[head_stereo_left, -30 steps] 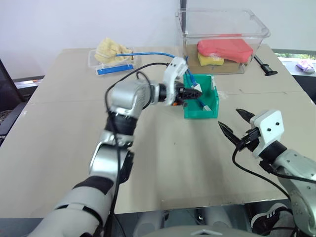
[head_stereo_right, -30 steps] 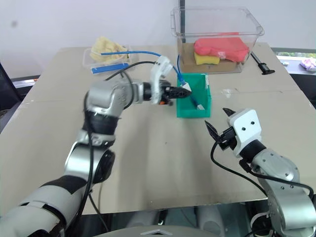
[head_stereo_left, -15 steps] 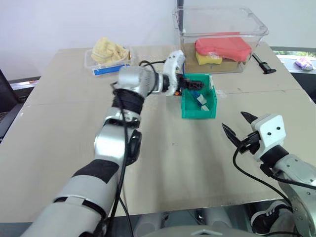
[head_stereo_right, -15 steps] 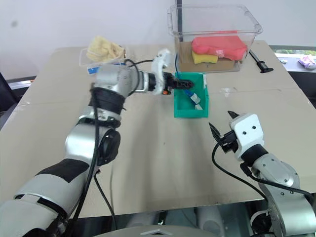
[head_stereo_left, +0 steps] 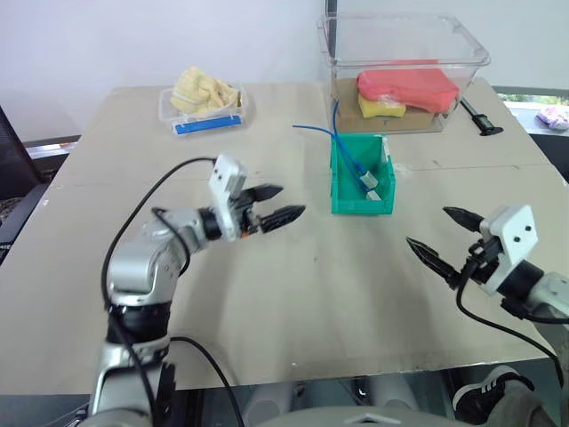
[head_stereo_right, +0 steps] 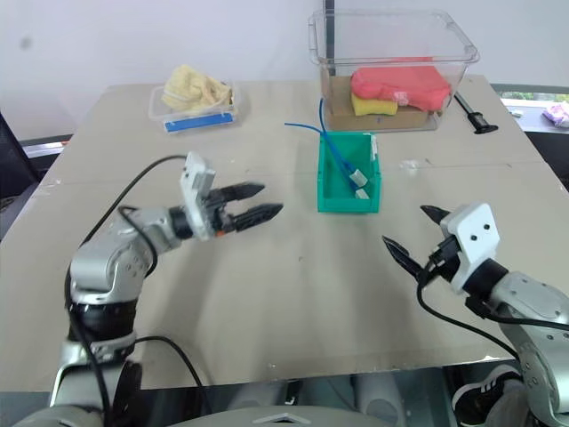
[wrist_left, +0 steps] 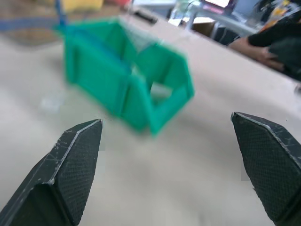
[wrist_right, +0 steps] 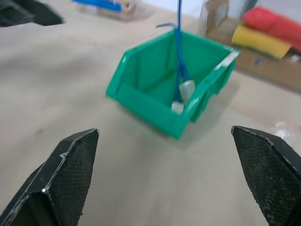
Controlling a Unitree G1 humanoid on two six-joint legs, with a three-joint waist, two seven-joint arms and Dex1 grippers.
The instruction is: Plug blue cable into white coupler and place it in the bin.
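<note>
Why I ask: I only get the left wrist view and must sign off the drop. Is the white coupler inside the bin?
Observer: Yes. The white coupler lies in the green bin, at the blue cable's lower end.
Operator: Is the whole cable in?
Observer: No. The blue cable rises over the bin's back wall, and its free end is outside, behind the bin.
Operator: Where's the right claw?
Observer: The right claw is open and empty, apart from the bin, nearer the robot.
</note>
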